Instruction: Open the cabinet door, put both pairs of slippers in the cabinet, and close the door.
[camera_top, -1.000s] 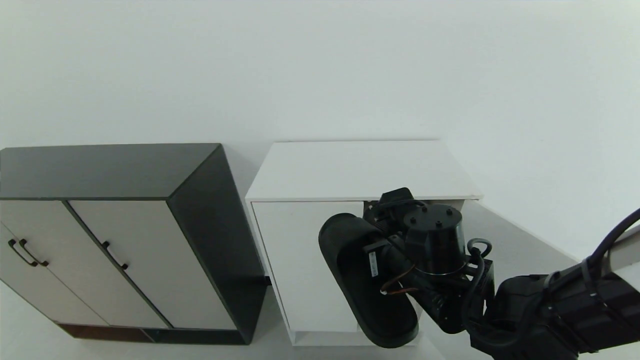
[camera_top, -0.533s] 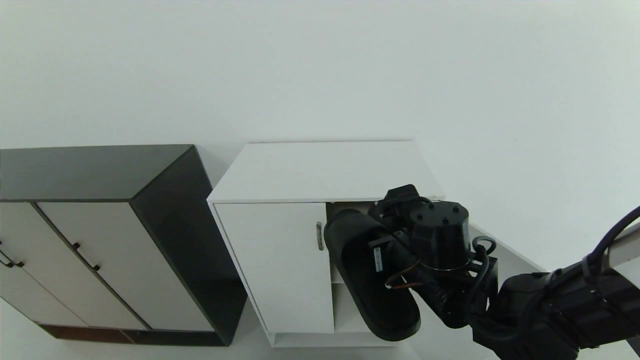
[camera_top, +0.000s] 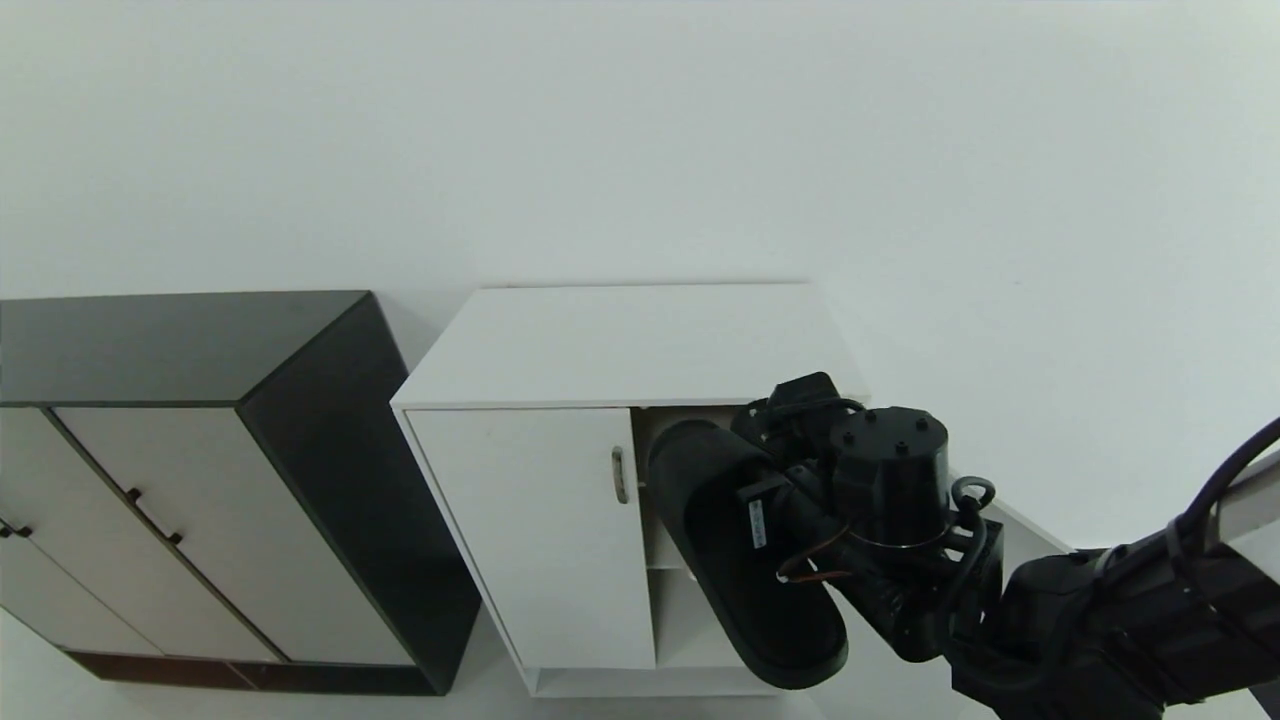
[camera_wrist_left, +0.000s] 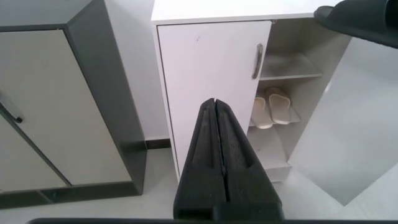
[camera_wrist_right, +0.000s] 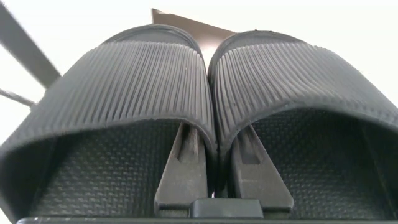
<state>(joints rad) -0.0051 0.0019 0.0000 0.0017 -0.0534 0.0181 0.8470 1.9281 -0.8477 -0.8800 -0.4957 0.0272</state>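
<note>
- Head view: black slippers (camera_top: 745, 570) hang slanted before the open right half of the white cabinet (camera_top: 620, 345), just beside the closed left door (camera_top: 530, 540). Judged risk: the long pair catches the door edge or frame on entry.
- Left wrist view: left gripper (camera_wrist_left: 216, 155) fingers together, empty. Pale slippers (camera_wrist_left: 275, 111) sit on a shelf (camera_wrist_left: 264, 132) inside.
- Right wrist view: right gripper (camera_wrist_right: 217, 177) fingers clamped on the matte, ribbed straps; a thin hold may slip.

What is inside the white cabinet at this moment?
A pair of pale slippers sits below a shelf in the open right half. The left half is hidden behind its closed door, and in the head view the held black slippers cover most of the opening.
</note>
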